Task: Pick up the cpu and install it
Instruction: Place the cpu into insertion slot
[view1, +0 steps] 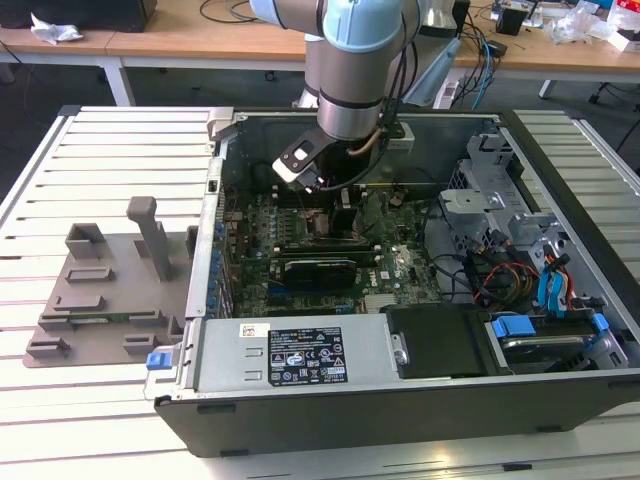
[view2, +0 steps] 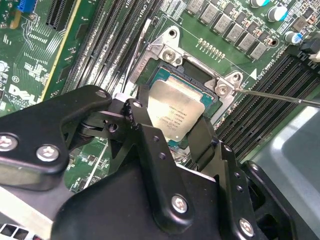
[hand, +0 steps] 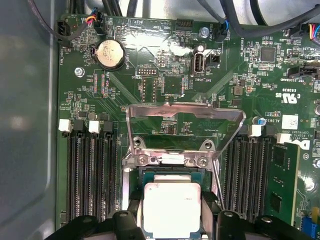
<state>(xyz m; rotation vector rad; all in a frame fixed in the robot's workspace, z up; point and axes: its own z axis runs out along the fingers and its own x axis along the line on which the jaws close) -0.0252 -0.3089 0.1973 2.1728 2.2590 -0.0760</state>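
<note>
The cpu (hand: 171, 207), one flat square with a dull silver metal lid, is sitting at the open socket (view2: 167, 72), its edges lying close inside the frame; seated or just above, I cannot tell. The gripper (view2: 167, 120) is pinching it narrowly between two black fingers (view2: 136, 112) at opposite sides. One steel load plate (hand: 185, 117) is standing raised on two hinge screws (hand: 143, 160). Black ribbed memory slots (hand: 90, 175) are crowding both flanks on the green motherboard (hand: 165, 85).

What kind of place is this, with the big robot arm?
Probably a robotics lab or workshop. A robot arm reaches into an open computer case on a slatted white table, its gripper holding the cpu over the socket, and wooden desks stand behind.
</note>
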